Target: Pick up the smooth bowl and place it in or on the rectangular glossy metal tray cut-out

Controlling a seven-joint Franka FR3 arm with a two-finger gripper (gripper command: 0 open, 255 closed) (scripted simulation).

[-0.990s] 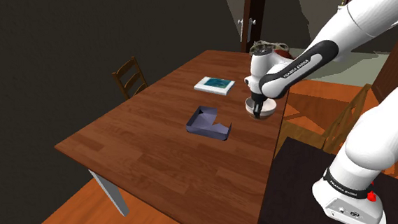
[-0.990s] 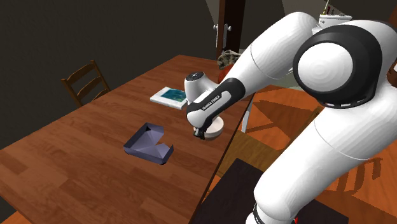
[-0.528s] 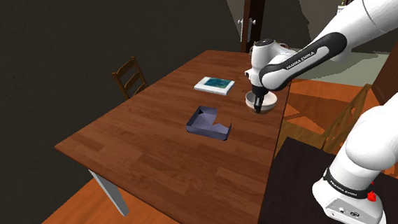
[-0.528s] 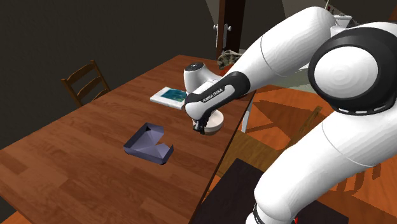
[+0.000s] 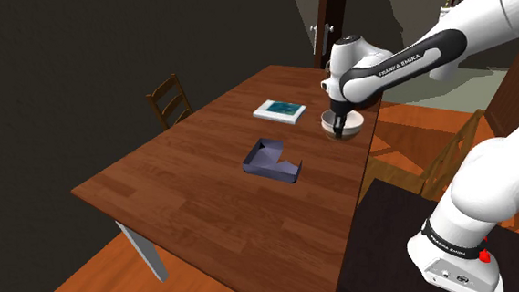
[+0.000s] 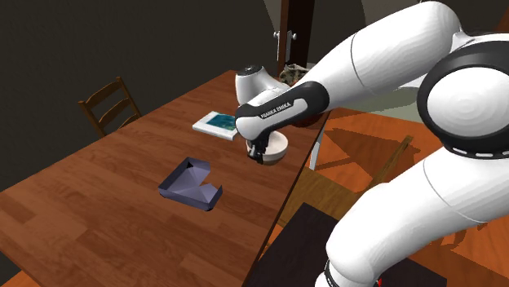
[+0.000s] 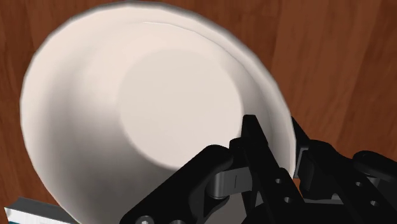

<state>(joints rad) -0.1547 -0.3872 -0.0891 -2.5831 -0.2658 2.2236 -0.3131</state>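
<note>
While the tool (image 5: 339,135) clamps the rim of the white bowl (image 5: 355,123) by the desk (image 5: 187,185) edge, upper right of the shoulder view, the grey-blue tray (image 5: 268,161) lies lower left of it.

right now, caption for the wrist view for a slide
Gripper clasps the bowl by its rim, one finger inside, one outside, wood table beneath.

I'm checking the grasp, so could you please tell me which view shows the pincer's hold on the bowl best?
The wrist view: the pincer grips the white bowl by its rim, one finger inside, one outside. The shoulder and second exterior views show the bowl from afar, with the pincer covering that contact.
</note>
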